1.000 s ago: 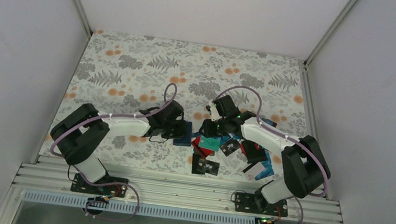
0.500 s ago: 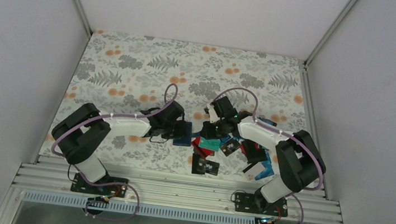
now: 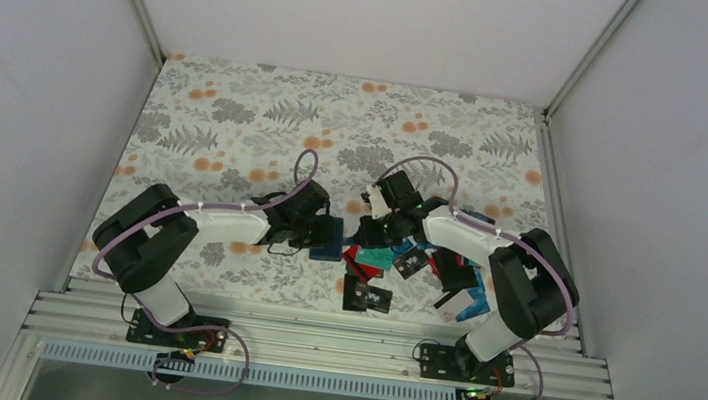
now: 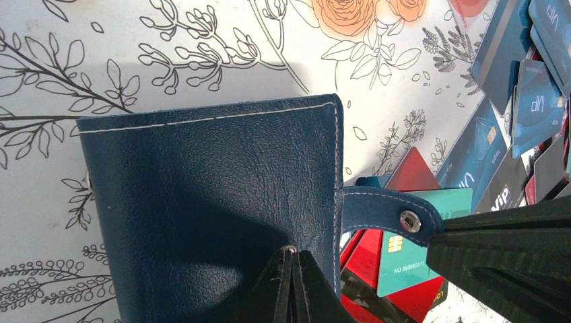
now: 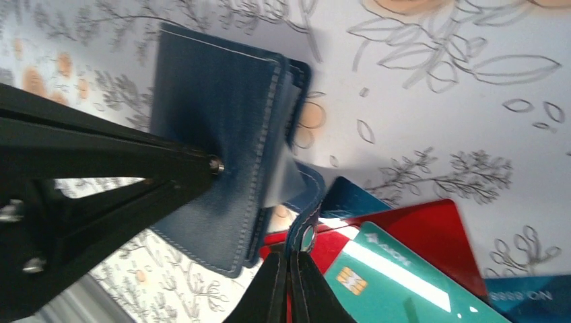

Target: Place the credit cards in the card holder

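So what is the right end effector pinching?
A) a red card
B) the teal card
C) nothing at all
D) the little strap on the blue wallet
D: in the right wrist view the right end effector is shut on the clasp tab of the card holder, while the teal card lies loose beside it.
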